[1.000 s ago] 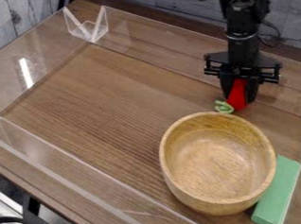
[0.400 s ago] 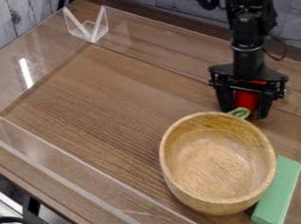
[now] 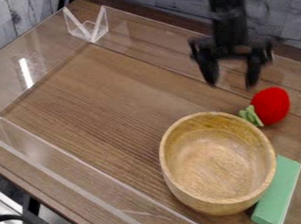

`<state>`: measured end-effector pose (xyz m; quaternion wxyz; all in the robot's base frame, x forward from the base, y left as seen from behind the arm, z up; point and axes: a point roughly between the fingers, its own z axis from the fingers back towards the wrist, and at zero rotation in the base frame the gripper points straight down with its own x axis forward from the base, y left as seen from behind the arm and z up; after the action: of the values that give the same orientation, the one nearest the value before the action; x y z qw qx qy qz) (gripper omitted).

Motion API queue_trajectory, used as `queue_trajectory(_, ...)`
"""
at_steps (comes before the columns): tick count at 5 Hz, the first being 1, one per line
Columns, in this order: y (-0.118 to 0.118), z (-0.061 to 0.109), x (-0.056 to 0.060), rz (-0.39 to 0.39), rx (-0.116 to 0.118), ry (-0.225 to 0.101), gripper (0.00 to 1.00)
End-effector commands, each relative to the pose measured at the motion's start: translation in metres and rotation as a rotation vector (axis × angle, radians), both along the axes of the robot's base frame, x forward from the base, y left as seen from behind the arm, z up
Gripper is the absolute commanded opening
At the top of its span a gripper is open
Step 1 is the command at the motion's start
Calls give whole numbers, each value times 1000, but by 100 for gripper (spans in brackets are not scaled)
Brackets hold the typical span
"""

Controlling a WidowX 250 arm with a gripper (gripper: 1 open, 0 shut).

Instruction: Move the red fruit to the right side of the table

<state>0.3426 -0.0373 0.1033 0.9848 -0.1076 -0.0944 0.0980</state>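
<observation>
The red fruit [image 3: 269, 104] is a small round bright-red toy with a green leafy tip at its lower left. It lies on the brown wood-grain table [image 3: 101, 97] near the right wall, just beyond the wooden bowl's far rim. My gripper [image 3: 234, 75] hangs open above the tabletop, up and to the left of the fruit, apart from it. Its two dark fingers [image 3: 211, 71] point down with nothing between them; the arm is blurred.
A round light wooden bowl [image 3: 219, 162] stands at the front right. A flat pale-green block [image 3: 280, 191] lies by its right side. Low clear acrylic walls [image 3: 37, 63] edge the table, with a clear bracket [image 3: 85, 25] at the far left.
The gripper opened and let go of the red fruit, then rose and moved left. The fruit now rests on the table further right than where it was held.
</observation>
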Motion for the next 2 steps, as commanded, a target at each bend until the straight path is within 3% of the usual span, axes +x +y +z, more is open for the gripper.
queue_trajectory(1, 22, 36, -4, 0, -15, -76, 100)
queue_trajectory(2, 16, 42, 1, -57, -23, -84, 100)
